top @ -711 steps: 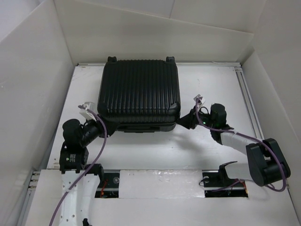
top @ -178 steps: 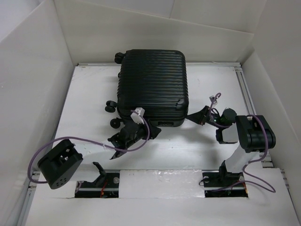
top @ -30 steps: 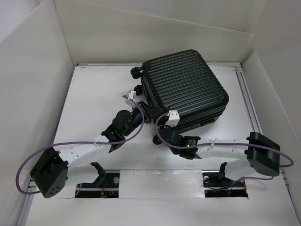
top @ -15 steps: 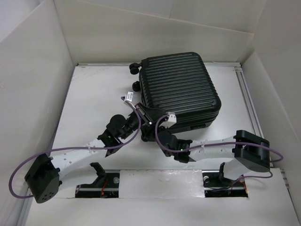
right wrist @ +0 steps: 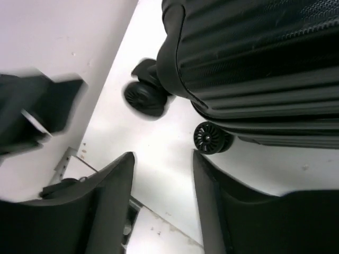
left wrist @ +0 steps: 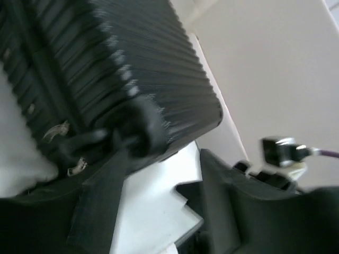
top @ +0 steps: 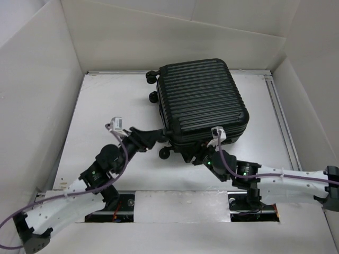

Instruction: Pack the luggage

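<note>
The luggage [top: 201, 100] is a black ribbed suitcase, closed, lying flat at the back middle of the white table [top: 106, 106], wheels on its left side. My left gripper [top: 153, 138] is open and empty, just left of the near-left corner wheel [top: 165, 152]. In the left wrist view the luggage [left wrist: 106, 69] and a wheel [left wrist: 143, 127] sit just past the open left gripper [left wrist: 159, 196]. My right gripper [top: 197, 157] is open and empty below the near edge. In the right wrist view, two wheels [right wrist: 212, 136] and the shell [right wrist: 254, 63] lie beyond the open right gripper [right wrist: 164, 174].
White walls [top: 37, 95] enclose the table on the left, back and right. A metal rail [top: 280, 116] runs along the right edge. The arm bases and purple cables [top: 296, 180] lie along the near edge.
Both arms have risen. The grippers are still near the suitcase's near-left corner. The suitcase has barely shifted.
</note>
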`<state>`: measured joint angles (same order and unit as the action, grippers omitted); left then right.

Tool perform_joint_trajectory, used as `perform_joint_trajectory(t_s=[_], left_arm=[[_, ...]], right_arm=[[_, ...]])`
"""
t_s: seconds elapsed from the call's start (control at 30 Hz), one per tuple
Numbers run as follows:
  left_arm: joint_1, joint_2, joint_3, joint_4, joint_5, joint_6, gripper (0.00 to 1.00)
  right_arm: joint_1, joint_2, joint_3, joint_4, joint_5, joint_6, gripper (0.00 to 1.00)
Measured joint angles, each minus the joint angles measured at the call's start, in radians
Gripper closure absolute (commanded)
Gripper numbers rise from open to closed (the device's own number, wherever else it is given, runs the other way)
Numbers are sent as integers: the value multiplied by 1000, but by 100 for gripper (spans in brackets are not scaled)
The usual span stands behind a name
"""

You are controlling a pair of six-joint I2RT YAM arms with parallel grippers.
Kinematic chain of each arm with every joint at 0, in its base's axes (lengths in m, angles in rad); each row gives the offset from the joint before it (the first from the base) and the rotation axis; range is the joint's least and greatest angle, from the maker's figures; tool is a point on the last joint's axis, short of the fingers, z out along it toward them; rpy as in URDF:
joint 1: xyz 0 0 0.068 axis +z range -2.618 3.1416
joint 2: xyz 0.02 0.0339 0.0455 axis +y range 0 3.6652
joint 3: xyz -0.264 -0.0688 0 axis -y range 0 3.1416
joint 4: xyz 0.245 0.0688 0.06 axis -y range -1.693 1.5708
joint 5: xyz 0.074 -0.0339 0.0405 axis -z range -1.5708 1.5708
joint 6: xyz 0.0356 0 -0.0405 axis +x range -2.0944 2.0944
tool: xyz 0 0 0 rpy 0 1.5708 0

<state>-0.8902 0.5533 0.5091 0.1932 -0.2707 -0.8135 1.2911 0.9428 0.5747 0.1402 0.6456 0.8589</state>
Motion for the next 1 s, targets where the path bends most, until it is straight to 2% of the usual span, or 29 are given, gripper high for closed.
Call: perform_joint_trajectory(t_s=[0.03, 0.07, 0.1, 0.13, 0.2, 0.27, 0.3, 0.43, 0.63, 0.87, 1.0], left_arm=[[0, -64, -52, -25, -14, -19, 59], [1, -119, -106, -43, -16, -37, 61], [1, -154, -167, -43, -12, -56, 62], [1, -171, -225, -37, -3, -74, 62], [-2, -161, -356, -19, 36, -107, 62], [-23, -103, -442, -18, 47, -118, 58], [-39, -65, -461, -17, 43, -117, 56], [-75, 118, -451, 123, 11, -46, 54], [-76, 343, -391, 415, -19, 99, 53], [-77, 394, -388, 643, -52, 240, 52], [-77, 462, -367, 703, -83, 296, 52]], right_arm=[[-1, -29, 5, -31, 0, -20, 56], [-7, -48, 16, -63, -5, -41, 77], [-15, -53, 37, -98, -17, -68, 87], [-21, -51, 51, -127, -32, -97, 91], [-50, -15, 131, -176, -63, -146, 91], [-72, 23, 193, -208, -94, -192, 85], [-84, 42, 222, -219, -117, -215, 73], [-126, 108, 323, -269, -193, -285, 53], [-201, 167, 395, -309, -280, -348, 54], [-349, 189, 397, -312, -438, -401, 54], [-410, 245, 439, -309, -544, -426, 55]])
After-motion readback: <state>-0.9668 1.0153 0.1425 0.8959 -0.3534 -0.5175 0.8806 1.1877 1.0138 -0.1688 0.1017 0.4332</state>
